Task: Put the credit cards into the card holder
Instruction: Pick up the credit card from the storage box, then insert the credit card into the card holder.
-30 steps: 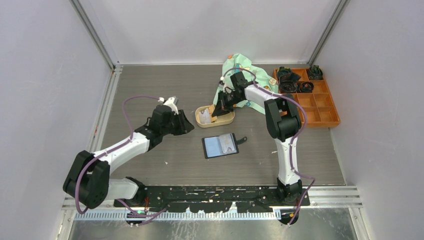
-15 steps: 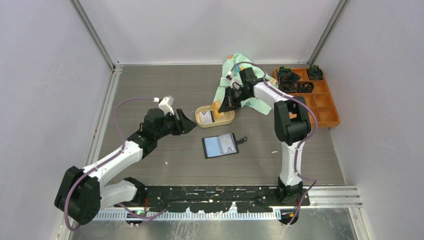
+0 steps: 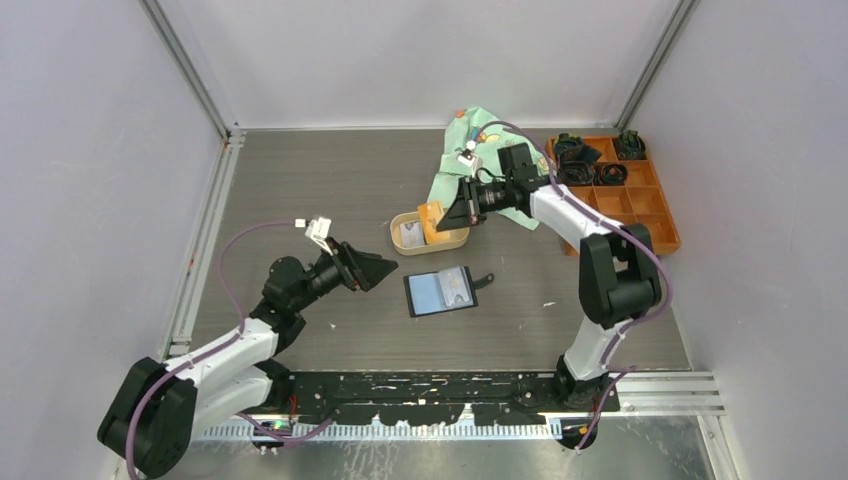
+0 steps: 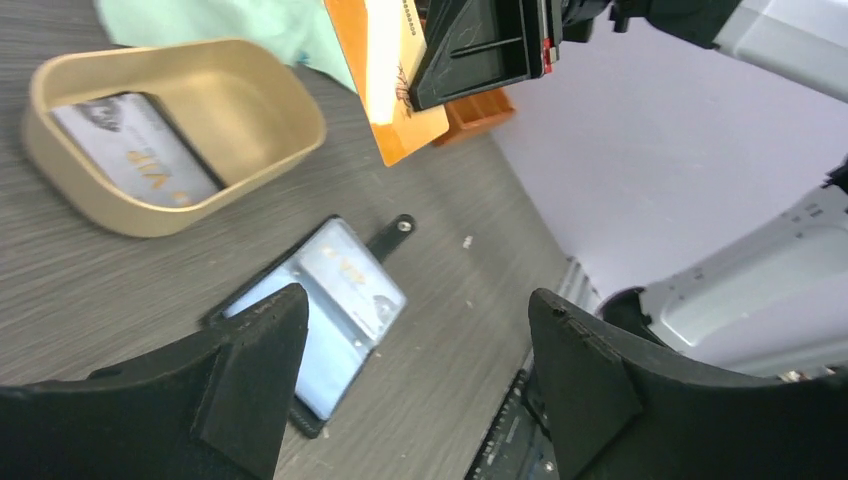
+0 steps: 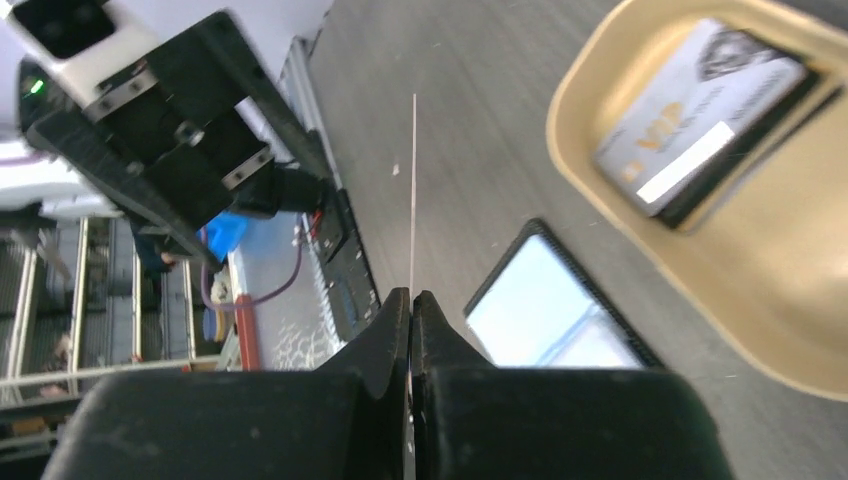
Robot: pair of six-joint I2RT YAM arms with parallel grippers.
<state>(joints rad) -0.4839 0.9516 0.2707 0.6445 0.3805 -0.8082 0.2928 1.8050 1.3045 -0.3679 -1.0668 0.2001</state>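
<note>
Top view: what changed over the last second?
The right gripper lifted out of the tray, pinching an orange card. The left gripper swung nearer, toward the card holder, and its jaws spread open, holding nothing. Unchanged: the card holder lies open on the table, and a pale card remains in the tray.

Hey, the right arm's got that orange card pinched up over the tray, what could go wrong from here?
The right hand grips the orange card by one end only, so it may twist or slip on the way down. The card holder lies open and loose on the table. Pushing a card in could slide it, since the left hand hangs open beside it, not touching.
</note>
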